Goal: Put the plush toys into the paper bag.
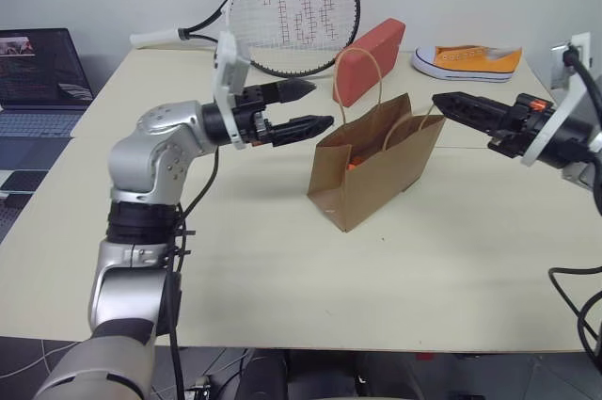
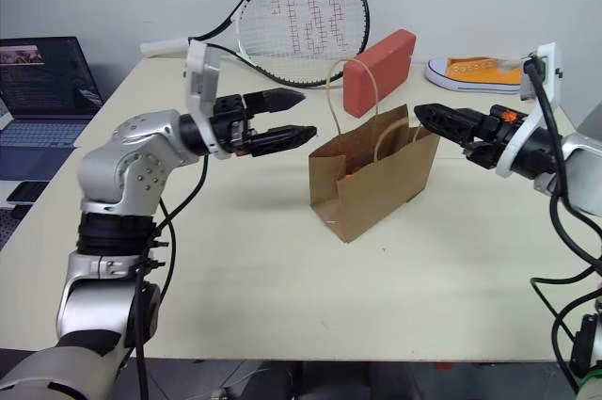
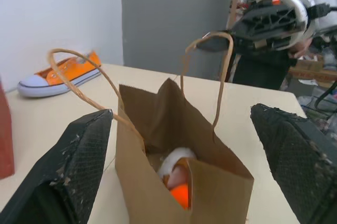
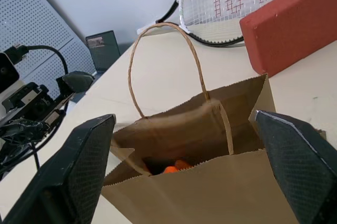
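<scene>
Plush toys (image 3: 178,177) lie at the bottom of the paper bag (image 1: 376,169), seen from the left wrist view as a white shape over an orange one; the right wrist view catches only a bit of orange deep in the opening. Which toy is which cannot be told for sure. Standing upright near the middle of the pale counter (image 1: 282,278), the brown bag has its mouth open and both thin loop handles raised.

On the bag's left, the left tool (image 1: 303,108) hangs above the counter at about the height of the bag's rim, pointing toward the bag, its two black fingers spread wide and holding nothing. Opposite it, the right tool (image 1: 453,104) points at the bag from the right side, its tip close to the nearer handle; its fingers also stand wide apart and empty, as the right wrist view shows. Neither tool touches the bag.

Behind the bag a red rectangular block (image 1: 369,59) stands on the counter, and behind that lies a tennis racket (image 1: 282,14) with a white grip. An orange-and-white sneaker (image 1: 467,61) rests at the far right corner. Off the counter's left edge an open laptop (image 1: 38,80) is visible
</scene>
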